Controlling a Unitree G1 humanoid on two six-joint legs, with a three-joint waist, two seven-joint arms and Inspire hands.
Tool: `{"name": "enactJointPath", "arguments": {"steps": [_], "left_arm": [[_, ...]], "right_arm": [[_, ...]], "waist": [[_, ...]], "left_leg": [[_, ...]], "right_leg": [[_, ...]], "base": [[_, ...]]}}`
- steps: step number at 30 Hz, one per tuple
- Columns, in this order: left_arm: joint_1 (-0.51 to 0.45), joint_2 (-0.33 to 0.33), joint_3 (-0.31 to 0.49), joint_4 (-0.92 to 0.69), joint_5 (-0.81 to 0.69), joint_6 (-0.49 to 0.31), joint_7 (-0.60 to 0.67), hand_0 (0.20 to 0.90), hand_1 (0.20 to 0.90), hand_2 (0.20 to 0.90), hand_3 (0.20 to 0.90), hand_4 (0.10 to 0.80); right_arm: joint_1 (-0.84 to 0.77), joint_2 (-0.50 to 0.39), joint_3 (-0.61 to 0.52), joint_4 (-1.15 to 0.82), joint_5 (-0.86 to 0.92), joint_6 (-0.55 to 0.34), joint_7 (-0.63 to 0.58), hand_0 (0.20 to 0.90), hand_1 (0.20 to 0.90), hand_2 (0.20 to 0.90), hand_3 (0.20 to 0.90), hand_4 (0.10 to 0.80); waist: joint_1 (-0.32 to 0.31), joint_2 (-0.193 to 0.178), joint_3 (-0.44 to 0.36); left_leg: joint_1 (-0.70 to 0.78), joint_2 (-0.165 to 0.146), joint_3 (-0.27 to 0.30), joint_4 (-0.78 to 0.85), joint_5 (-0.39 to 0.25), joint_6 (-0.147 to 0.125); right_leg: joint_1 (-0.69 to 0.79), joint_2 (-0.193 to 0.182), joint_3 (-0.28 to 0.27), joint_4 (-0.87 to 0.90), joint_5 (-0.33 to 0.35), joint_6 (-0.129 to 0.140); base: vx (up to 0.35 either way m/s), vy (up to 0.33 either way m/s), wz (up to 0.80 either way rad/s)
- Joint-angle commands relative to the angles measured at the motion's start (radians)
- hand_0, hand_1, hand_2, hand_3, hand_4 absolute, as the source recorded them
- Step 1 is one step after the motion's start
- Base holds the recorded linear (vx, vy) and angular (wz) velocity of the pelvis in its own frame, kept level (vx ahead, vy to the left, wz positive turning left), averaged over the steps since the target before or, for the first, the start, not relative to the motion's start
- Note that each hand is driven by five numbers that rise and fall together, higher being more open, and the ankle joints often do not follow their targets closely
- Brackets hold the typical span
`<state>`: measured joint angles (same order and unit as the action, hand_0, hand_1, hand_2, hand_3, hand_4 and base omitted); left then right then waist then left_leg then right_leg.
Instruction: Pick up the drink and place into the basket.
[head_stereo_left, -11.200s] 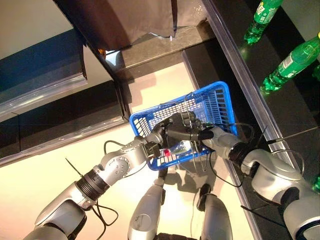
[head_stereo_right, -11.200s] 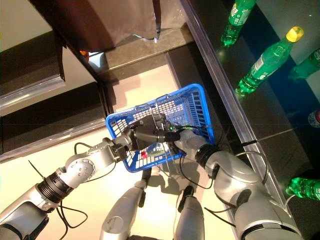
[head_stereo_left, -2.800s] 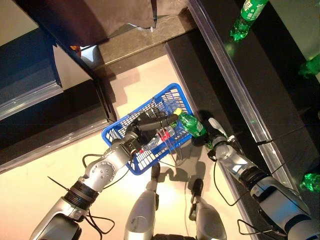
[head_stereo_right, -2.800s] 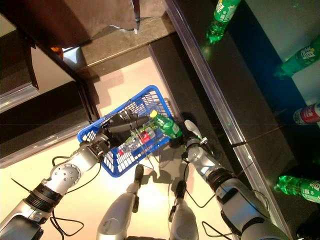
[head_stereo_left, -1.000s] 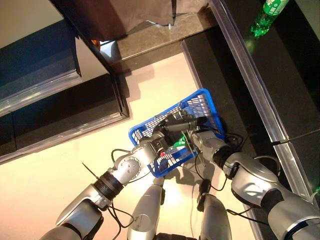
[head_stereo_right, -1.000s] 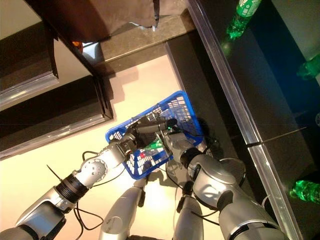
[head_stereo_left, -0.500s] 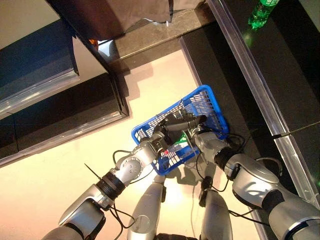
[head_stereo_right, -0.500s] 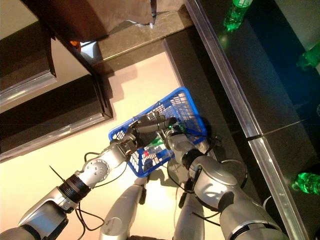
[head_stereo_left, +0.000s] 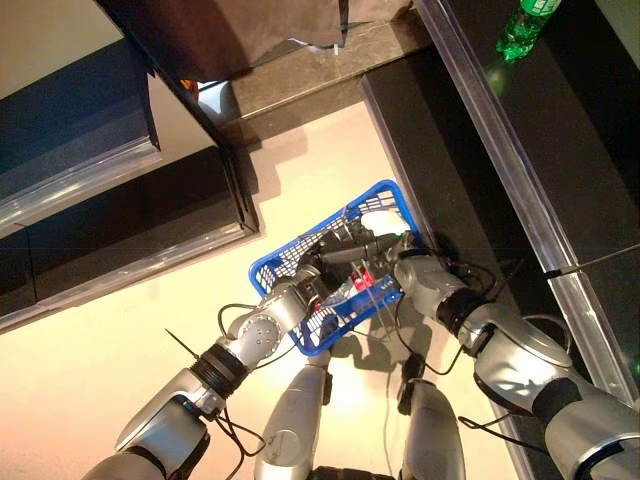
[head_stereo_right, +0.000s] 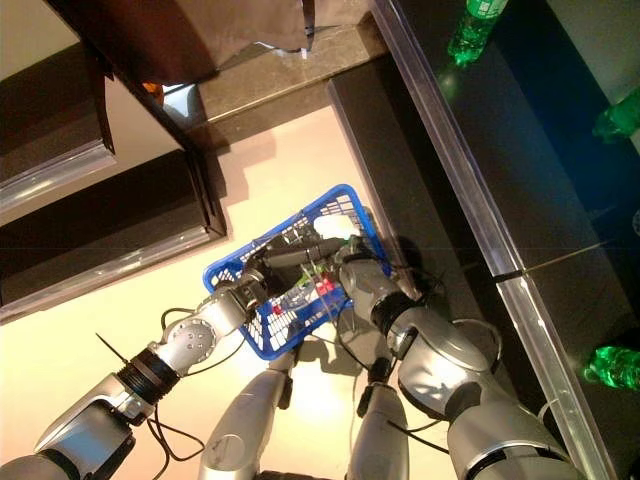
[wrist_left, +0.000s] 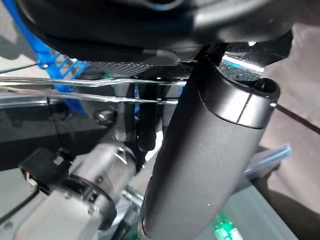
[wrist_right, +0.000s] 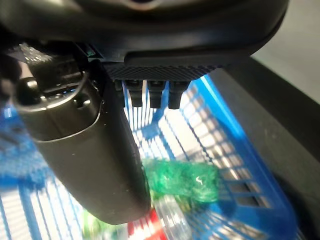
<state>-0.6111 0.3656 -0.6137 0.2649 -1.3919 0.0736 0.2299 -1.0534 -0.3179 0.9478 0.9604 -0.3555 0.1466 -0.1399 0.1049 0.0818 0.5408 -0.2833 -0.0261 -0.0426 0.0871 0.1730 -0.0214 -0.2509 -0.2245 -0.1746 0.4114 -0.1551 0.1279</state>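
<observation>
The blue basket (head_stereo_left: 275, 257) hangs in front of me over the pale floor. My left hand (head_stereo_left: 335, 255) is shut on its thin wire handles (wrist_left: 100, 82). A green bottle (wrist_right: 182, 180) lies inside the basket beside a clear bottle with a red label (wrist_right: 165, 225). My right hand (head_stereo_left: 410, 270) is at the basket's right rim, just above the green bottle. Its fingers are relaxed and hold nothing. The basket also shows in the right eye view (head_stereo_right: 280, 232).
A black counter with a metal edge (head_stereo_left: 500, 170) runs along the right; green bottles (head_stereo_right: 472, 30) (head_stereo_right: 610, 365) stand and lie on it. A dark cabinet (head_stereo_left: 120, 230) stands at the left. A brown cloth (head_stereo_left: 260, 30) hangs at the top.
My right hand has drawn back from inside the basket to its right rim. The green bottle now lies loose in the basket. The view has shifted slightly.
</observation>
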Motion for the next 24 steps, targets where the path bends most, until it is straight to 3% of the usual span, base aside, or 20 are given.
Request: {"name": "enactJointPath", "arguments": {"steps": [1, 5, 13, 24], "left_arm": [[-0.255, -0.137, 0.138, -0.388, -0.024, -0.138, -0.128, 0.3, 0.3, 0.3, 0.2, 0.1], [-0.144, -0.066, 0.21, -0.494, -0.065, -0.099, -0.089, 0.3, 0.3, 0.3, 0.2, 0.1], [0.075, -0.002, 0.331, -0.603, -0.07, -0.02, -0.064, 0.3, 0.3, 0.3, 0.2, 0.1], [0.392, -0.015, 0.454, -0.573, 0.122, 0.014, -0.021, 0.3, 0.3, 0.3, 0.2, 0.1]], "right_arm": [[-0.193, 0.033, -0.011, -0.175, 0.054, 0.014, -0.08, 0.9, 0.9, 0.9, 0.9, 0.8], [-0.086, -0.062, -0.069, -0.41, 0.078, 0.084, -0.085, 0.9, 0.9, 0.9, 0.9, 0.8], [0.154, -0.162, -0.202, -0.707, 0.063, 0.133, -0.107, 0.9, 0.9, 0.9, 0.9, 0.8], [0.542, -0.265, -0.45, -0.966, 0.054, 0.096, -0.175, 0.9, 0.9, 0.9, 0.9, 0.8]], "waist": [[-0.007, -0.021, -0.097], [-0.011, -0.044, -0.138], [-0.019, -0.077, -0.221], [-0.03, -0.093, -0.35]], "left_leg": [[0.07, -0.035, 0.033, 0.06, -0.145, 0.02], [0.129, -0.014, 0.03, -0.015, -0.133, 0.008], [0.213, 0.018, 0.025, -0.098, -0.118, -0.004], [0.292, 0.042, 0.02, -0.159, -0.112, -0.01]], "right_leg": [[0.055, 0.058, -0.003, -0.221, 0.185, -0.059], [0.106, 0.072, 0.001, -0.274, 0.189, -0.052], [0.191, 0.095, 0.011, -0.35, 0.197, -0.047], [0.284, 0.112, 0.018, -0.42, 0.201, -0.037]], "base": [[-0.031, -0.031, -0.02], [-0.007, -0.046, -0.08], [0.038, -0.05, -0.04], [0.072, -0.026, -0.04]]}}
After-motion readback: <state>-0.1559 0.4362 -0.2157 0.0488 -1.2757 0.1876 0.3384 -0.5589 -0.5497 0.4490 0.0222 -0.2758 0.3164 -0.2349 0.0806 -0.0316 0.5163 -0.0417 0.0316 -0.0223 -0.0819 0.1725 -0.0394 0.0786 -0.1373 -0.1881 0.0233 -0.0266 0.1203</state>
